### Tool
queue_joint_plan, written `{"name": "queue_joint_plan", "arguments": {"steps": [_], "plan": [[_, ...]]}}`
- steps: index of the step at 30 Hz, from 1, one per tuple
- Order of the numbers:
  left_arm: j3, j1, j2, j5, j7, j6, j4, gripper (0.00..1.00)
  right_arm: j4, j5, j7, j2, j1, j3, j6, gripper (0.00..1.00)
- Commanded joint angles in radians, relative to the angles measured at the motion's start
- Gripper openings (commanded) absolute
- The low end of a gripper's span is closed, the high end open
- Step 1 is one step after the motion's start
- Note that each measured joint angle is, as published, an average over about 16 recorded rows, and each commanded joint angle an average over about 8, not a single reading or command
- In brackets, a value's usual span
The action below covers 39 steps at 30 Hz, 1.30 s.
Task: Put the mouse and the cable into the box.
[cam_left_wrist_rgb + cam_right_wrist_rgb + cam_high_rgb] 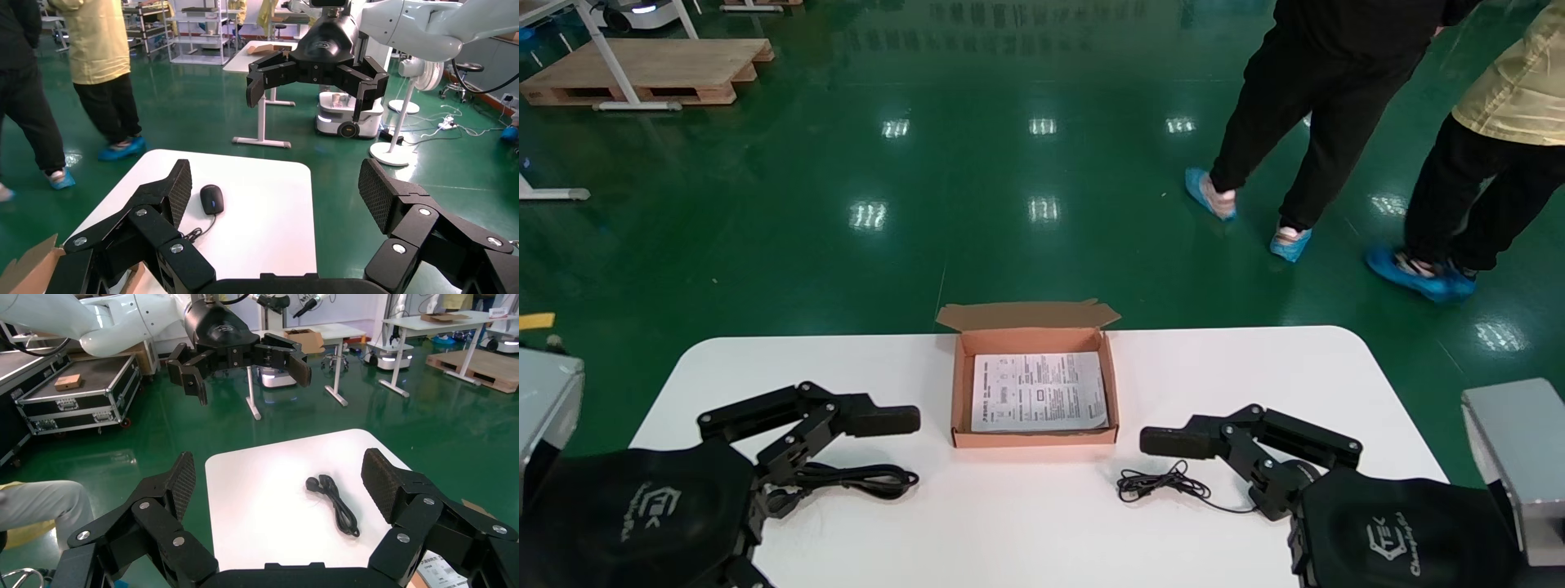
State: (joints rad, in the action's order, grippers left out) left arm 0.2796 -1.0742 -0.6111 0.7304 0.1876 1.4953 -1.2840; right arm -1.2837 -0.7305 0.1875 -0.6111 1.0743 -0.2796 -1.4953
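Left gripper (276, 193) high over the near left of the white table (1026, 531), jaws spread wide, empty | black cable (870, 479) bundled just beside it | right gripper (281, 478) near right, equally wide, empty | mouse (212, 198) on the table by it, its thin cord (1163, 485) bunched | open cardboard box (961, 392) at the middle of the far edge, printed sheet (1039, 392) inside | two people (1303, 122) on the green floor beyond

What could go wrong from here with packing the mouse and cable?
The mouse trails a loose thin cord beside the open right hand; it could snag or hang over the box wall. The folded cable by the open left hand may unravel when lifted.
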Motion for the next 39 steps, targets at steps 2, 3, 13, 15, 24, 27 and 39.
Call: {"name": "queue_joint_plan", "arguments": {"steps": [2,3,13,15,24,27,39], "plan": [[0.0,0.0,0.0,0.0,0.0,0.0,0.0,1.0,0.0,0.0,0.0,0.0,0.0,0.0,0.0,1.0],[0.0,0.0,0.0,0.0,0.0,0.0,0.0,1.0,0.0,0.0,0.0,0.0,0.0,0.0,0.0,1.0],[0.042,-0.023,0.032,0.149,-0.026,0.0,-0.034,1.0,-0.009,-0.069,-0.013,-0.008,0.007,-0.022,0.027,1.0],[0.081,-0.058,0.043,0.276,-0.057,0.009,-0.053,1.0,-0.016,-0.117,-0.019,-0.018,0.016,-0.039,0.043,1.0],[0.255,-0.32,-0.028,0.845,-0.159,0.008,-0.065,1.0,0.045,-0.392,-0.065,-0.09,0.121,-0.138,0.106,1.0],[0.29,-0.353,-0.066,0.91,-0.141,0.002,-0.056,1.0,0.076,-0.486,-0.063,-0.118,0.155,-0.169,0.14,1.0],[0.324,-0.351,-0.095,0.994,-0.146,-0.026,-0.045,1.0,0.095,-0.526,-0.048,-0.133,0.152,-0.189,0.155,1.0]]}}
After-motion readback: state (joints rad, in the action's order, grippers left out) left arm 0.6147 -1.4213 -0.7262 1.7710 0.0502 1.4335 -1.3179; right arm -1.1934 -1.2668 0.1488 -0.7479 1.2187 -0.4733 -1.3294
